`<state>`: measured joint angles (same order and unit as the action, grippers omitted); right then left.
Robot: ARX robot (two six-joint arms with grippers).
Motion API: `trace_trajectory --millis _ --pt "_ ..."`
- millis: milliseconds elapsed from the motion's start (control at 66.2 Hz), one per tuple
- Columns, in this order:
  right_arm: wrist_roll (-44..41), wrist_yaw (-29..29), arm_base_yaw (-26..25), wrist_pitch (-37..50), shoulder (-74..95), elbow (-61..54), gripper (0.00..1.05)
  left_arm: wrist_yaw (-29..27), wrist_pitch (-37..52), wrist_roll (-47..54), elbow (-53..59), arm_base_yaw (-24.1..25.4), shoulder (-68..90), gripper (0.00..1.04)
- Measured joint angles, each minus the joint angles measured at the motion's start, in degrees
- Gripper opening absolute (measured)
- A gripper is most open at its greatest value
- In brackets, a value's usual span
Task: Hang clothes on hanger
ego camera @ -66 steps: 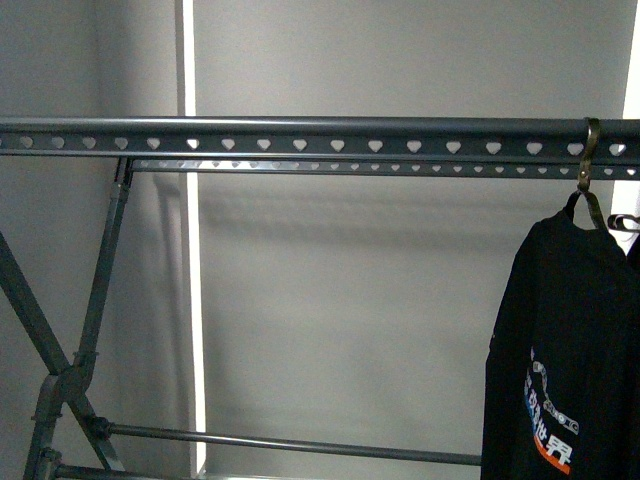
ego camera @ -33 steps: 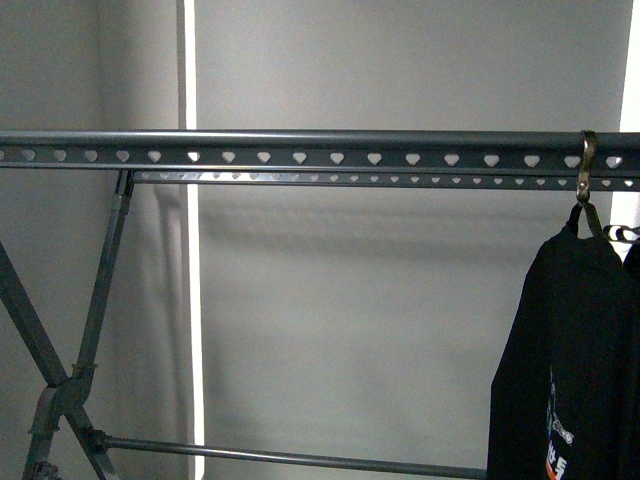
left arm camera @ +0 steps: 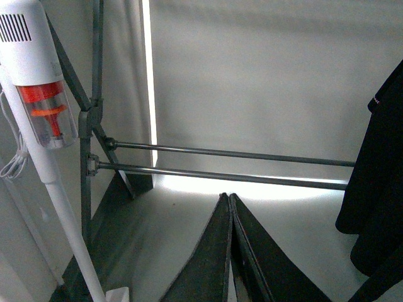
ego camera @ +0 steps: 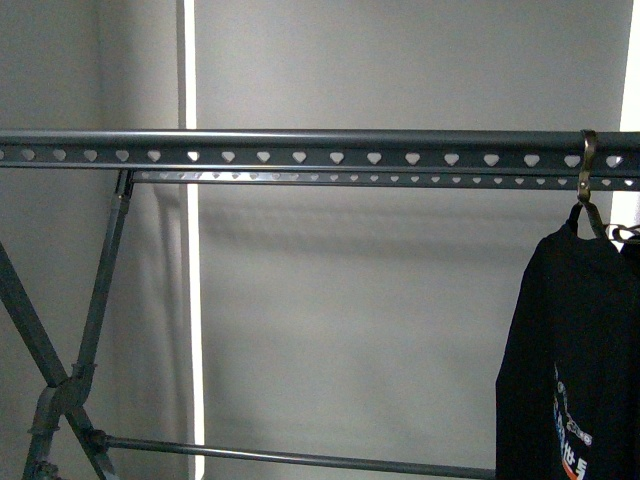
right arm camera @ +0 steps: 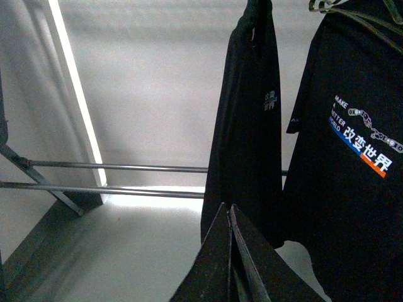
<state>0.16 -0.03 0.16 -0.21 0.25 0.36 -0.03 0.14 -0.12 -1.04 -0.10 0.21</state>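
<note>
The dark grey rack (ego camera: 300, 145) has its top rail, punched with heart holes, running across the front view. The black T-shirt (ego camera: 575, 350) with the white and blue print hangs from that rail at the far right on a small metal hook (ego camera: 588, 165). It also shows in the right wrist view (right arm camera: 352, 157), hanging free. My right gripper (right arm camera: 227, 206) is shut and empty, just in front of the garments and apart from them. My left gripper (left arm camera: 228, 196) is shut and empty, pointing at the rack's lower bars (left arm camera: 220, 173). Neither gripper shows in the front view.
A second black garment (right arm camera: 249, 126) with a small white logo hangs beside the printed shirt. A white stick vacuum (left arm camera: 38, 107) stands by the rack's crossed legs (left arm camera: 88, 126). A black garment's edge (left arm camera: 378, 176) hangs beside the left gripper. A grey wall is behind.
The front view has shifted a little: the rail sits slightly lower in the picture and the hanging shirt shows further right and lower. The shirt stays on the rail.
</note>
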Motion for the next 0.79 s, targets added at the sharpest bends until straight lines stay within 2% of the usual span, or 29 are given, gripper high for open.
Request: trace_trajectory --millis 45,91,197,484,559,786 --pt "0.00 -0.02 0.00 0.00 0.00 0.00 0.02 -0.02 0.00 0.00 0.00 0.00 0.00 0.07" --pt "-0.09 -0.02 0.00 0.00 0.00 0.00 0.05 -0.02 0.00 0.00 0.00 0.00 0.00 0.21" --pt "-0.07 -0.02 0.00 0.00 0.00 0.00 0.29 0.00 0.00 0.00 0.00 0.00 0.00 0.46" --pt "-0.07 -0.02 0.00 0.00 0.00 0.00 0.84 0.00 0.00 0.02 0.00 0.00 0.00 1.00" --pt "-0.04 -0.02 0.00 0.00 0.00 0.00 0.99 0.00 0.00 0.02 0.00 0.00 0.00 0.98" --pt "-0.04 -0.02 0.00 0.00 0.00 0.00 0.97 0.00 0.00 0.00 0.00 0.00 0.00 0.98"
